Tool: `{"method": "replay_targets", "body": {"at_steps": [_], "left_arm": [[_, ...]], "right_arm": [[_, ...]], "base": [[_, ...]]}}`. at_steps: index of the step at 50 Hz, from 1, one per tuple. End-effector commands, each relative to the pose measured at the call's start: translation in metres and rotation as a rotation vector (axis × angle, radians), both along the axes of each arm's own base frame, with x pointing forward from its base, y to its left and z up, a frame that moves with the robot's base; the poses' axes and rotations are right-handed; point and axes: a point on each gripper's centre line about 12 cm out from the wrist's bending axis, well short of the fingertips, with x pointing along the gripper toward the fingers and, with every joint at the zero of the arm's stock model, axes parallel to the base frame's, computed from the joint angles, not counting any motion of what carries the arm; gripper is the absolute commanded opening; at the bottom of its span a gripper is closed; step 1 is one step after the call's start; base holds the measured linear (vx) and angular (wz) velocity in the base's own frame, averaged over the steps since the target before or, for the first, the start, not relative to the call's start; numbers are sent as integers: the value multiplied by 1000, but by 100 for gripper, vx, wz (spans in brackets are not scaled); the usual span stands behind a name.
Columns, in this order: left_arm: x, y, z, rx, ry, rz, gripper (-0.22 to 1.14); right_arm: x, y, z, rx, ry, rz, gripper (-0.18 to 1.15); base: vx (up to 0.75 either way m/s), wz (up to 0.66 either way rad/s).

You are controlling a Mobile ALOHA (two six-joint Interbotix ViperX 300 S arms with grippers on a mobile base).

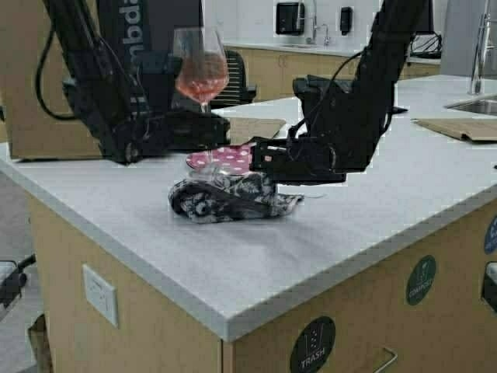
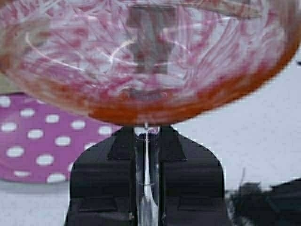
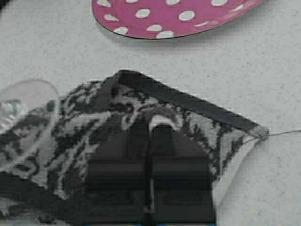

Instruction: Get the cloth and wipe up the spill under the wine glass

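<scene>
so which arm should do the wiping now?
Right. The right gripper is shut on the cloth on the counter; the left gripper is busy holding the wine glass by its stem, lifted.

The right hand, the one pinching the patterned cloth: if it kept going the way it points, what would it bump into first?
Probably the pink dotted plate, lying just past the cloth that the right hand grips, though depth is hard to judge.
</scene>
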Motion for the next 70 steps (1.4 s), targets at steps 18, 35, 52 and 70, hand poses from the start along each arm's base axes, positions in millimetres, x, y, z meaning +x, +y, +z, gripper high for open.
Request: {"method": "replay_targets", "body": {"at_steps": [18, 35, 52, 70], "left_arm": [[5, -3, -11, -12, -17, 1, 24], [7, -3, 45, -48, -116, 5, 24], [10, -5, 15, -40, -80, 4, 24], [6, -4, -23, -22, -25, -4, 25]], "right_arm": [[11, -6, 42, 69, -124, -42, 7], [22, -120, 76, 172, -209, -488, 7], [11, -166, 96, 167, -297, -606, 7], [9, -165, 94, 160, -291, -599, 7]], "base": [[0, 0], [0, 0], [0, 0], [0, 0]]}}
